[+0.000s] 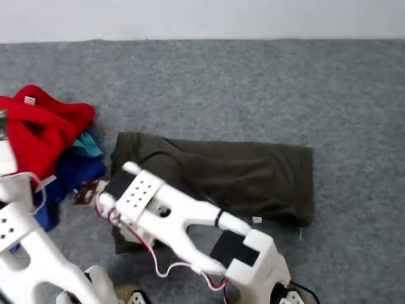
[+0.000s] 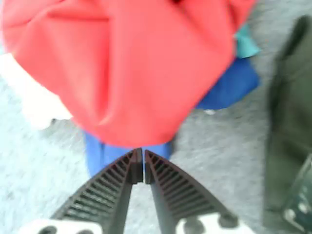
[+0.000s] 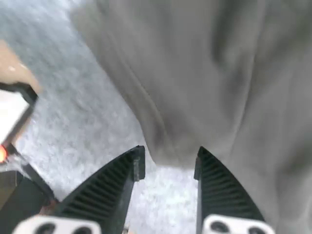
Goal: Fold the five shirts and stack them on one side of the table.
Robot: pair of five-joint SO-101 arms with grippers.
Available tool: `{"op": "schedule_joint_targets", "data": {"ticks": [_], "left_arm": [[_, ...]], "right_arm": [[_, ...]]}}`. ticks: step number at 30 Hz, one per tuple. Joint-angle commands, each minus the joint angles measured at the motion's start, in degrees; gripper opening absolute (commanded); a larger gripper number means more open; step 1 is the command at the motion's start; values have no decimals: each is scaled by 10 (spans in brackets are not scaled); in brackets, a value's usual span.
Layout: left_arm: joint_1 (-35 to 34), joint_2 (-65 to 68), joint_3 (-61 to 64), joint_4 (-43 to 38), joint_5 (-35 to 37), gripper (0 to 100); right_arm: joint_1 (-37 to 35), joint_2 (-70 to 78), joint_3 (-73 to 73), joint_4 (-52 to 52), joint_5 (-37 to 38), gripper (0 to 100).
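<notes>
A dark olive shirt (image 1: 253,177) lies spread flat across the middle of the grey table. At the far left a red shirt (image 1: 38,130) sits crumpled on top of a blue shirt (image 1: 79,168) and a teal one (image 1: 87,144). My right arm (image 1: 190,218) stretches over the olive shirt's near-left corner. My right gripper (image 3: 168,165) is open, and the edge of the olive cloth (image 3: 204,87) lies just beyond its fingertips. My left gripper (image 2: 143,168) is shut, with its tips right at the hem of the red shirt (image 2: 126,63).
A pale, cloth-like shape (image 2: 31,100) lies beside the red shirt. The olive shirt (image 2: 287,122) lies off to one side of the left gripper. My left arm (image 1: 28,247) rises at the near-left edge. Bare grey table (image 1: 253,82) spreads behind and to the right.
</notes>
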State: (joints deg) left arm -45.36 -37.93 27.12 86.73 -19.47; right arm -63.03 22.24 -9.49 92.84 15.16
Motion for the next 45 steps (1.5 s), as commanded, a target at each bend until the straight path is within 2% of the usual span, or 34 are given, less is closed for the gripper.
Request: {"op": "schedule_joint_targets", "data": {"ticks": [1,8,18,23,26,34,45], "left_arm": [[-53,-12,-25,4,-31,18],[-79,-13,-25,5,-36,18],[-78,-15,-25,24,-36,18],[-78,-15,-25,24,-36,18],[-78,-15,-25,24,-36,18],[-76,-15,-25,24,-35,18],[-76,-15,-25,24,-35,18]], "right_arm": [[-24,-19,-4,-36,6,180],[-55,42,-4,-73,32,180],[-43,102,-11,-87,96,171],[-44,137,-11,-96,137,49],[-42,147,-11,-101,140,14],[-34,121,-11,-100,139,10],[38,6,-11,-80,141,10]]}}
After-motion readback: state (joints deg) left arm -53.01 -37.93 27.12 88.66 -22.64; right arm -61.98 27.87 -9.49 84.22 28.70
